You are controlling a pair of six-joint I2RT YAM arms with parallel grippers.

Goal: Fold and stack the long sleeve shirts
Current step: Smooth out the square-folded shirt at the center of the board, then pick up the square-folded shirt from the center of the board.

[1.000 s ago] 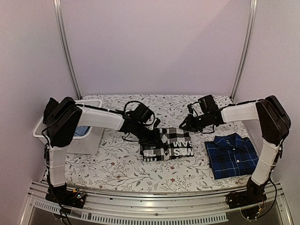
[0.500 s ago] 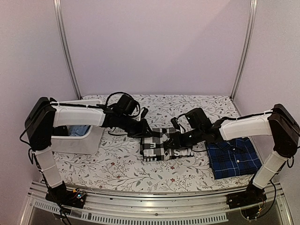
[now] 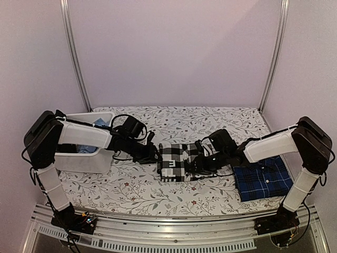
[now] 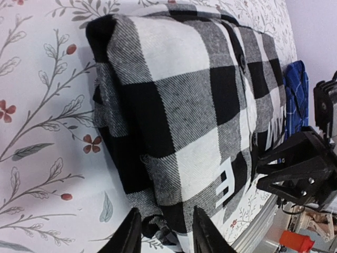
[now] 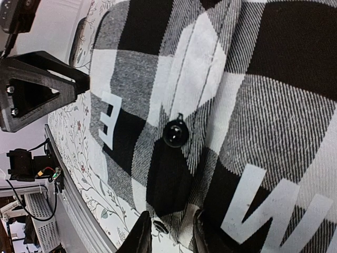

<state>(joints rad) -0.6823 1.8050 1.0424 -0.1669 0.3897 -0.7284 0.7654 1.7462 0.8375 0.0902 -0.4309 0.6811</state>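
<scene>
The black-and-white buffalo check shirt (image 3: 181, 159) lies folded in a block at the table's middle, with white letters printed on it. My left gripper (image 3: 151, 156) is at its left edge; in the left wrist view the gripper (image 4: 164, 234) has the shirt's (image 4: 184, 121) rolled hem between its fingers. My right gripper (image 3: 204, 163) lies low over the shirt's right half; in the right wrist view the gripper (image 5: 169, 236) has the buttoned edge of the shirt (image 5: 210, 105) between its fingers. The navy plaid shirt (image 3: 261, 176) lies folded at the right, untouched.
A white bin (image 3: 84, 158) with blue cloth inside stands at the back left, under my left arm. The table wears a floral cloth (image 3: 131, 187). Metal posts (image 3: 76, 58) stand at the back corners. The front rail (image 3: 168, 237) runs along the near edge.
My right arm swung from the back right down onto the checked shirt. My left gripper moved from over the shirt's left half to its left edge. Less of the white lettering shows now.
</scene>
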